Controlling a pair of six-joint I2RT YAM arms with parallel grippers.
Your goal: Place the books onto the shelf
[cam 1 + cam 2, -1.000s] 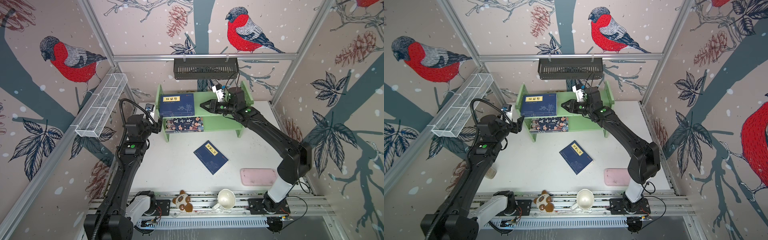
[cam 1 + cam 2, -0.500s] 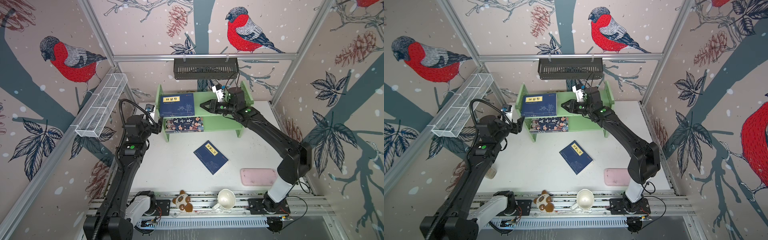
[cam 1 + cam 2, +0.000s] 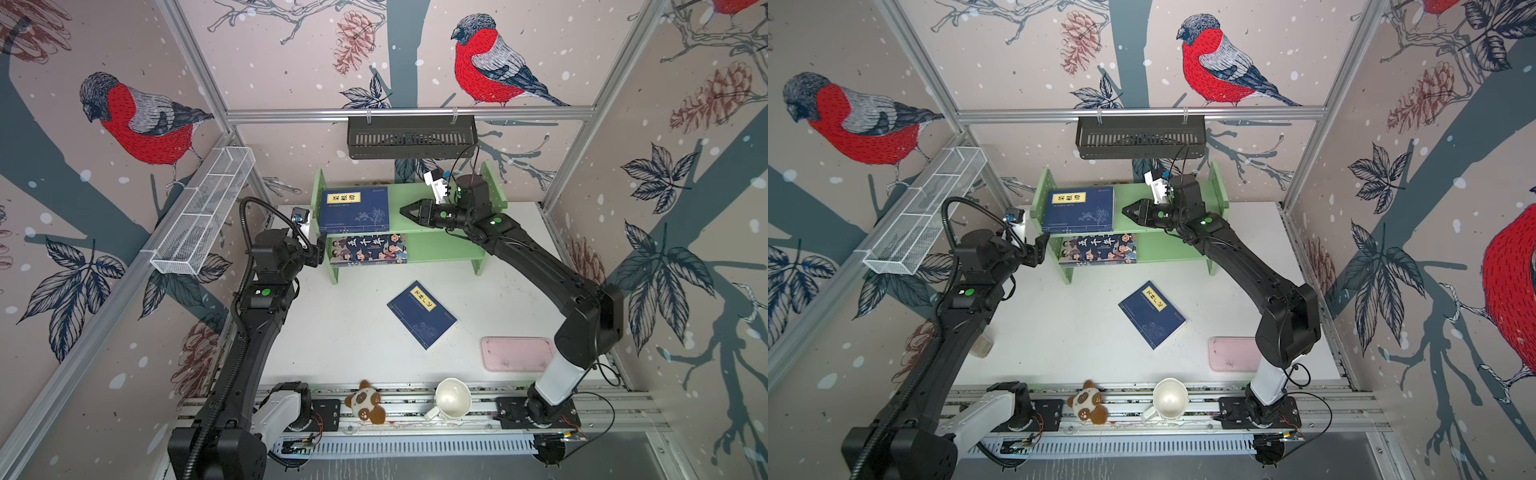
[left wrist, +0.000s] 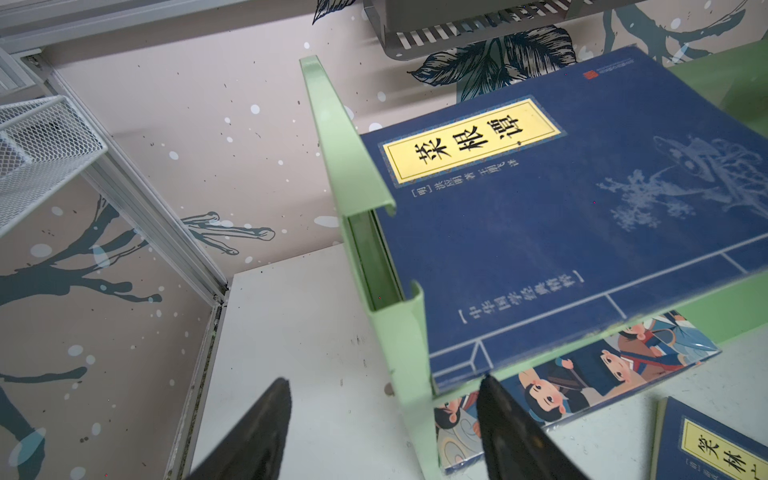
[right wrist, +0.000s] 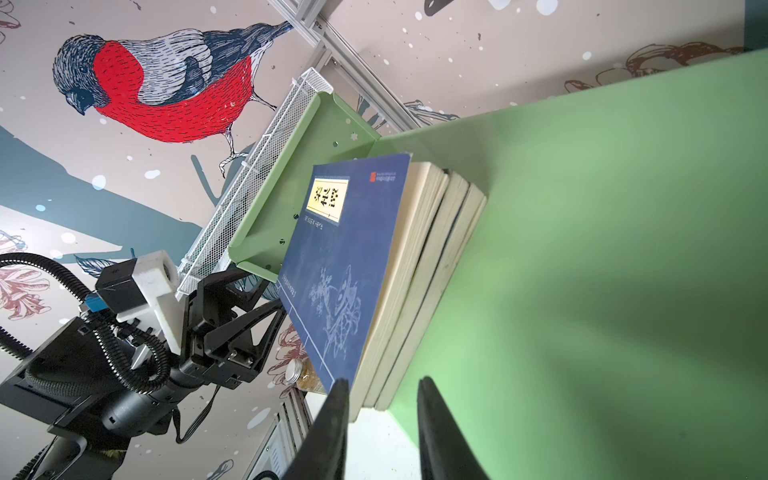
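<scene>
The left gripper was spread wide and empty, with a side panel of the green shelf just ahead. The right gripper was parted narrowly and empty, with the navy book stack just ahead.

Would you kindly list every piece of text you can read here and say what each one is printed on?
"菜根谭": yellow label of the top navy book.
"中华国学经典精粹": same book's lower cover.
"五千年": white characters on the cartoon book.
"笑林", rest cut off: label of the table book.
The top navy book's author line and red seal: too blurred.
</scene>
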